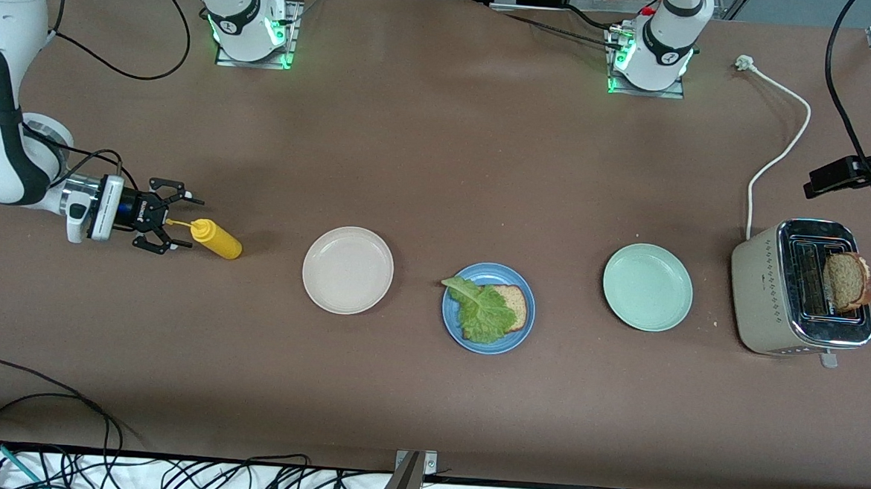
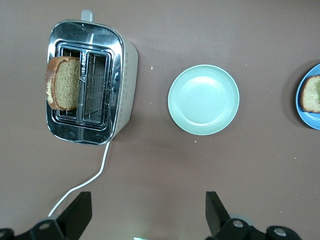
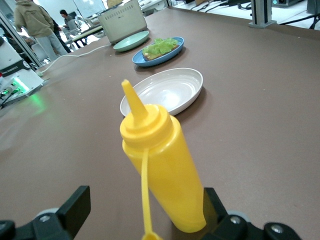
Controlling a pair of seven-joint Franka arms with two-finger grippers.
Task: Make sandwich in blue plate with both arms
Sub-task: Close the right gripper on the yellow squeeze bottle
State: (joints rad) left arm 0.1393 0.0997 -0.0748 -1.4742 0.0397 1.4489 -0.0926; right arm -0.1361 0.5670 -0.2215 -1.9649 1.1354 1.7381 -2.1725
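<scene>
The blue plate (image 1: 489,308), carrying one bread slice (image 1: 513,306) under a lettuce leaf (image 1: 483,311), is being seen between a beige plate (image 1: 348,270) and a mint-green plate (image 1: 647,287). The right gripper (image 1: 170,223) is being kept wide open around a yellow squeeze bottle's (image 1: 216,238) nozzle end. The left gripper (image 2: 147,215), jaws spread, is being held above the table near a toaster (image 1: 800,287) containing a second bread slice (image 1: 847,281).

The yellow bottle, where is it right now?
The yellow bottle stands tilted at the right arm's end of the table, beside the beige plate, between the open right gripper's fingers.
</scene>
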